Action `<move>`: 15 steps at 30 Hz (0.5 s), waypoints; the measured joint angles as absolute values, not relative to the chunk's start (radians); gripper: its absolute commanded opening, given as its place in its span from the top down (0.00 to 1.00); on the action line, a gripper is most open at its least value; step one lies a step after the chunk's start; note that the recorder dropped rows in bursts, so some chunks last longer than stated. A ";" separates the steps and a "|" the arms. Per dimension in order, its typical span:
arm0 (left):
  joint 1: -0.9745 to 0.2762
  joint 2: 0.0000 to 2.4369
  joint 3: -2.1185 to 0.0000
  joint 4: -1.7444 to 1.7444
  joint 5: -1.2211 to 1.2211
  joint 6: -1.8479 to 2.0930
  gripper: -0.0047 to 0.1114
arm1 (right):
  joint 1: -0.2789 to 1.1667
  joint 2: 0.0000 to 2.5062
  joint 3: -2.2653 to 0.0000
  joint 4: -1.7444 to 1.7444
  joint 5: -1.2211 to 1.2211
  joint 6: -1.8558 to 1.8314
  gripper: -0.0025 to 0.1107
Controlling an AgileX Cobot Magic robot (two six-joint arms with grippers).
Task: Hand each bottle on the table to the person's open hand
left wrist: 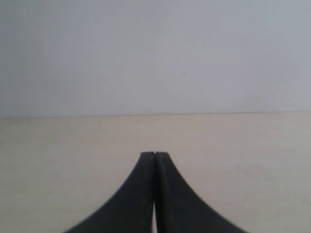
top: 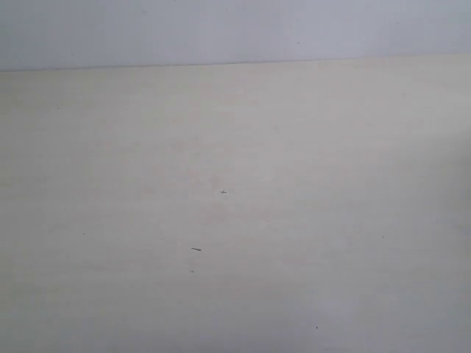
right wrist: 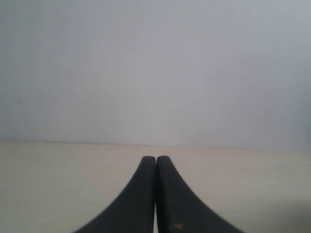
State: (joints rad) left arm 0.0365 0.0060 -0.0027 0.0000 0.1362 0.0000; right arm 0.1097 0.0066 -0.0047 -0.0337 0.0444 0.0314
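No bottle and no hand shows in any view. The pale beige table (top: 235, 220) fills the exterior view, bare apart from a few small dark specks. Neither arm appears in that view. In the left wrist view my left gripper (left wrist: 155, 154) is shut, its two black fingers pressed tip to tip with nothing between them, well above the table (left wrist: 58, 160). In the right wrist view my right gripper (right wrist: 156, 158) is likewise shut on nothing, above the table (right wrist: 58, 184).
A plain grey-white wall (top: 235, 29) rises behind the table's far edge. The same wall (left wrist: 155, 58) fills the upper half of the left wrist view, and the wall (right wrist: 155, 68) does so in the right wrist view too.
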 measured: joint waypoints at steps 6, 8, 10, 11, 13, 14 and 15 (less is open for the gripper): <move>0.036 0.006 -0.003 0.000 0.136 0.000 0.96 | 0.110 0.007 -0.005 -0.047 0.074 0.045 0.98; 0.036 0.006 -0.003 0.000 0.136 0.000 0.96 | 0.110 0.007 -0.005 -0.047 0.076 0.046 0.98; 0.036 0.006 -0.003 0.000 0.136 0.000 0.96 | 0.110 0.007 -0.005 -0.047 0.076 0.047 0.98; 0.036 0.006 -0.003 0.000 0.136 0.000 0.96 | 0.110 0.007 -0.005 -0.047 0.078 0.047 0.98; 0.036 0.006 -0.003 0.000 0.136 0.000 0.96 | 0.110 0.007 -0.005 -0.047 0.078 0.047 0.98; 0.036 0.006 -0.003 0.000 0.136 0.000 0.96 | 0.110 0.007 -0.005 -0.047 0.078 0.047 0.98; 0.036 0.006 -0.003 0.000 0.136 0.000 0.96 | 0.110 0.007 -0.005 -0.047 0.079 0.047 0.98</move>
State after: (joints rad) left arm 0.0365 0.0060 -0.0027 0.0000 0.1362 0.0000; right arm 0.1097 0.0066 -0.0047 -0.0467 0.0791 0.0473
